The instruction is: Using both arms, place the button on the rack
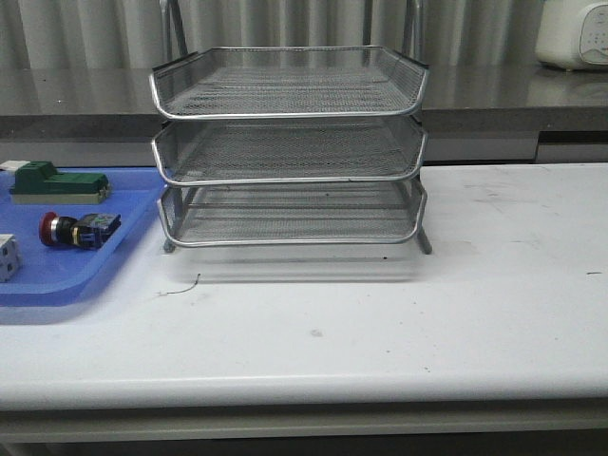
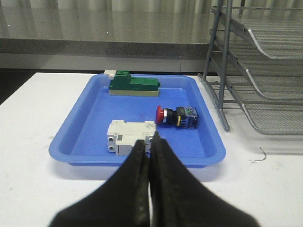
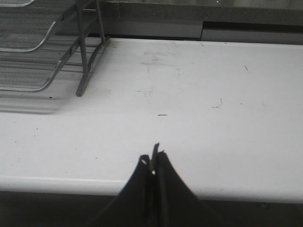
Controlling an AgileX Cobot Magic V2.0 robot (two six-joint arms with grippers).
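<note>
I see the button (image 2: 176, 117) lying in the blue tray (image 2: 75, 137), beside the rack (image 1: 290, 142). Left gripper (image 2: 150, 142) and right gripper (image 3: 154, 163) both sit closed, empty.

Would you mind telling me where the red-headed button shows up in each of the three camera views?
Front view: the button lies on its side in the blue tray, at the left edge.
Left wrist view: the button sits right of centre in the tray, near the rack.
Right wrist view: not in it.
Shared landmark: the rack, seen in all three views.
</note>
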